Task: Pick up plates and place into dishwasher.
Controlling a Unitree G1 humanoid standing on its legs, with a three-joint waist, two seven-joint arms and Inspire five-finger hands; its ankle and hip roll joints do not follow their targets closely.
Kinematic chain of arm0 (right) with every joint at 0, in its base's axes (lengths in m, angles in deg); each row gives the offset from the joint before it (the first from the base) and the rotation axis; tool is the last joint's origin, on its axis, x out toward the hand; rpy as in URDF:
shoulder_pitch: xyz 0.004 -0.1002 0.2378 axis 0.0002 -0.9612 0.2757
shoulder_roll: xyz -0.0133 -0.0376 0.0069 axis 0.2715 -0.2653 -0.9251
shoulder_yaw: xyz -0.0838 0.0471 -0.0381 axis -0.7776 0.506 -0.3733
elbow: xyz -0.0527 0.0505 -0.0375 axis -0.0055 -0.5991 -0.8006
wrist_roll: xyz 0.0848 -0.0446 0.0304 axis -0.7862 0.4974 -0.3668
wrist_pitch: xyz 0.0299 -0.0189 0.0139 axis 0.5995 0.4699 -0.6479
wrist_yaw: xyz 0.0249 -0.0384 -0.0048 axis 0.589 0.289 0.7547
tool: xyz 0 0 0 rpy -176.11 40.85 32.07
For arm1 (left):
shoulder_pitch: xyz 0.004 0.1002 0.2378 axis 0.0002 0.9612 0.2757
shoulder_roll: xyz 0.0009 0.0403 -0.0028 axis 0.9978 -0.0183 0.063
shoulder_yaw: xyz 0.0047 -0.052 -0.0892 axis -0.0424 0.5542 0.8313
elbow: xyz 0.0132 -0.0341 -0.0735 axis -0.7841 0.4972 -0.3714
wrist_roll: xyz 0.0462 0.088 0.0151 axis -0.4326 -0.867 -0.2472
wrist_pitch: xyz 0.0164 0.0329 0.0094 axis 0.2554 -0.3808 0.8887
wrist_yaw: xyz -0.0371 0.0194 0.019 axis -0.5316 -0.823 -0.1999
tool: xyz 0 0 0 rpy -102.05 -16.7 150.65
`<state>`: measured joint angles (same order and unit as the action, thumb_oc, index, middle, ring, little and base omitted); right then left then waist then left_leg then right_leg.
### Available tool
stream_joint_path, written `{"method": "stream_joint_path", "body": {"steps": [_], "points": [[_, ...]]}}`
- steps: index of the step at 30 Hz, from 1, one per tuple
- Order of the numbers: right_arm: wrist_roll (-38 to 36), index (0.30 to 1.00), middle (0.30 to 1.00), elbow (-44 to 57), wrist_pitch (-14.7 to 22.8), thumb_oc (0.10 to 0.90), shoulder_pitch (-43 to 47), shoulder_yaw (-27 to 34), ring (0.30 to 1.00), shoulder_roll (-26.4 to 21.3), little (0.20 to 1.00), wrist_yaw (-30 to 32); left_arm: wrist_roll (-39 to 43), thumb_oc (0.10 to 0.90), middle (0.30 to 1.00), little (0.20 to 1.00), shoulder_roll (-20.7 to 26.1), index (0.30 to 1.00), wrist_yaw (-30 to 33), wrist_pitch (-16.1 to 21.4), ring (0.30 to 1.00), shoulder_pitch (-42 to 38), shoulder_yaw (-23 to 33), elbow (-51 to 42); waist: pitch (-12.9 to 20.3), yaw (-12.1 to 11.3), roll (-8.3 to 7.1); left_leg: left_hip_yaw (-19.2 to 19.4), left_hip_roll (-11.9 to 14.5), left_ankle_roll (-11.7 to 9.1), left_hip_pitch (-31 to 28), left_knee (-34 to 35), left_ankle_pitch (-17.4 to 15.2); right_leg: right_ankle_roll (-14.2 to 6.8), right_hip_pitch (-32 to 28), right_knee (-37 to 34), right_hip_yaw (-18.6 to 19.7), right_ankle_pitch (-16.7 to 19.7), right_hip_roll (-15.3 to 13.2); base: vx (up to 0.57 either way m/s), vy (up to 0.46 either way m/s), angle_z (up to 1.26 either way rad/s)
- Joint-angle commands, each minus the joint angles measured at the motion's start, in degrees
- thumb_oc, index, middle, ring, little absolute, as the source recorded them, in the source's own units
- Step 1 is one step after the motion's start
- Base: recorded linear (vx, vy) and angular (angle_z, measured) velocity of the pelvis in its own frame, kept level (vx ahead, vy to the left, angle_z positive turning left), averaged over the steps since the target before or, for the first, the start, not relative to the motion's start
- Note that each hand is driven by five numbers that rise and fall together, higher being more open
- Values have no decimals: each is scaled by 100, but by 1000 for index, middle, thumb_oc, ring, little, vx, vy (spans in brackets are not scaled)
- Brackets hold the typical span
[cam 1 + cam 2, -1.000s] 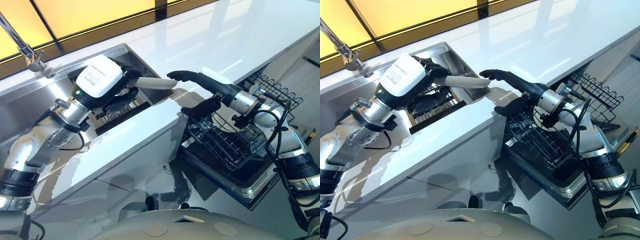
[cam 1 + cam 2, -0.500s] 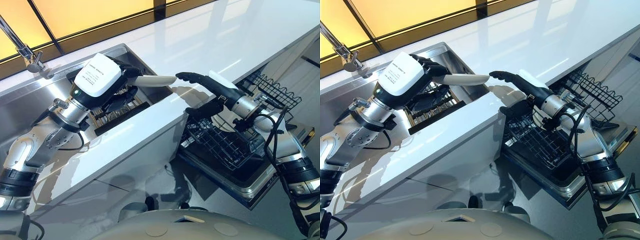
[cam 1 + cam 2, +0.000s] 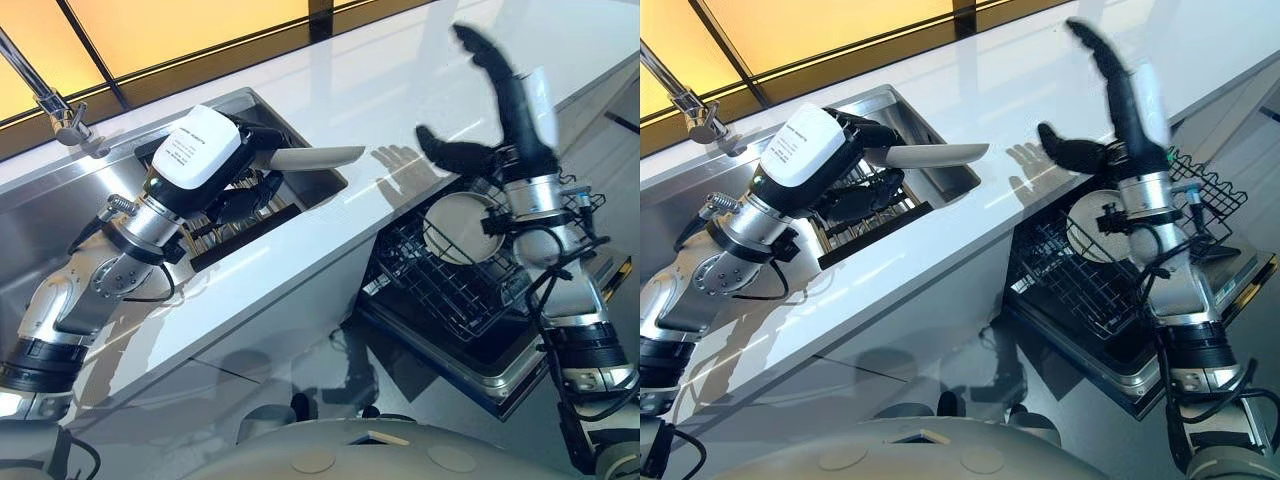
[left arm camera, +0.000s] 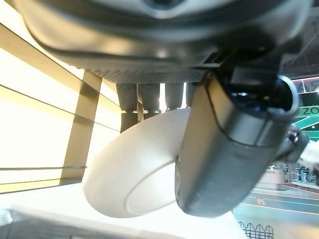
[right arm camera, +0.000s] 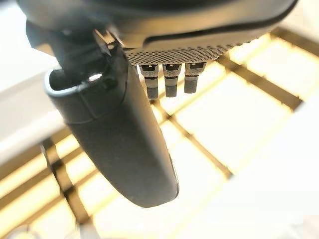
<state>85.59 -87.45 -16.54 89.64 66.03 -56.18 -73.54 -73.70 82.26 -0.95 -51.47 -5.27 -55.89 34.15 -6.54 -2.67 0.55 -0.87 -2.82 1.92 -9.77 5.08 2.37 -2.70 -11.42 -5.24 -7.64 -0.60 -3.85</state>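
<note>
My left hand [image 3: 215, 165] pinches a white plate [image 3: 318, 157] edge-on above the sink [image 3: 60, 200], its inner rim hidden by my fingers, while my right hand [image 3: 505, 110] is raised, spread and empty over the dishwasher rack [image 3: 455, 285].

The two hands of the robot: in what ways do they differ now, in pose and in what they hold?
The left hand is curled round a white plate, which it holds edge-on above the sink; the right hand holds nothing. The left hand reaches sideways, low over the sink, while the right hand is raised with fingers straight and spread, above the counter edge and the dishwasher rack. Both hands are dark, on silver-grey arms.
</note>
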Motion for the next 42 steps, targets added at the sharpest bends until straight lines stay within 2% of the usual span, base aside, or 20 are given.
{"method": "stream_joint_path", "body": {"steps": [1, 7, 13, 18, 29, 35, 42], "points": [[-55, 900, 900, 687, 636, 800, 411, 402, 900, -191, 900, 452, 521, 100, 300, 200, -129, 300, 594, 163, 300, -708, 707, -154, 696, 45, 199, 146, -140, 50, 39, -8, -543, -109, 288, 61, -208, -87, 322, 0, 0, 0], [-187, 900, 900, 835, 614, 800, 421, 444, 900, -240, 900, 240, 558, 100, 300, 200, -85, 300, 623, 306, 300, -654, 899, -195, 721, 58, 197, 108, -167, 59, 62, -8, -540, -89, 313, 85, -144, -94, 336, -11, 6, 0], [-328, 900, 900, 764, 442, 800, 476, 269, 900, -442, 900, -376, 319, 100, 300, 200, -11, 300, 954, 438, 300, -767, 914, -211, 730, 96, 177, 72, -172, 47, 120, -8, -496, -56, 349, 150, -67, -119, 371, -37, 17, 1], [-384, 900, 900, 717, 176, 800, 673, 40, 900, -551, 900, -599, 527, 100, 300, 200, 78, 300, 887, 329, 300, -1082, 790, -228, 728, 118, 173, 68, -161, 23, 145, -8, -476, -43, 378, 213, -96, -129, 372, -38, 2, 5], [-250, 900, 900, 677, -67, 800, 997, -449, 900, -597, 900, -1106, 530, 100, 300, 200, -63, 300, 744, 427, 300, -1396, 444, -255, 708, 125, 155, 68, -166, 17, 149, -8, -463, -40, 383, 266, -94, -137, 382, -7, -1, 1], [-299, 900, 900, 748, -42, 800, 1081, -578, 900, -599, 900, -1290, 829, 100, 300, 200, -104, 300, 476, 389, 300, -1468, 345, -250, 707, 120, 144, 84, -158, 17, 136, -8, -465, -42, 373, 263, -87, -145, 388, 0, 0, 0], [72, 900, 900, 867, 97, 800, 1245, -841, 900, -597, 900, -1377, 1108, 100, 300, 200, -207, 300, 124, 376, 300, -1574, 37, -250, 688, 121, 139, 71, -161, 23, 123, -8, -463, -40, 356, 257, -52, -156, 405, 0, 0, 0]]}}
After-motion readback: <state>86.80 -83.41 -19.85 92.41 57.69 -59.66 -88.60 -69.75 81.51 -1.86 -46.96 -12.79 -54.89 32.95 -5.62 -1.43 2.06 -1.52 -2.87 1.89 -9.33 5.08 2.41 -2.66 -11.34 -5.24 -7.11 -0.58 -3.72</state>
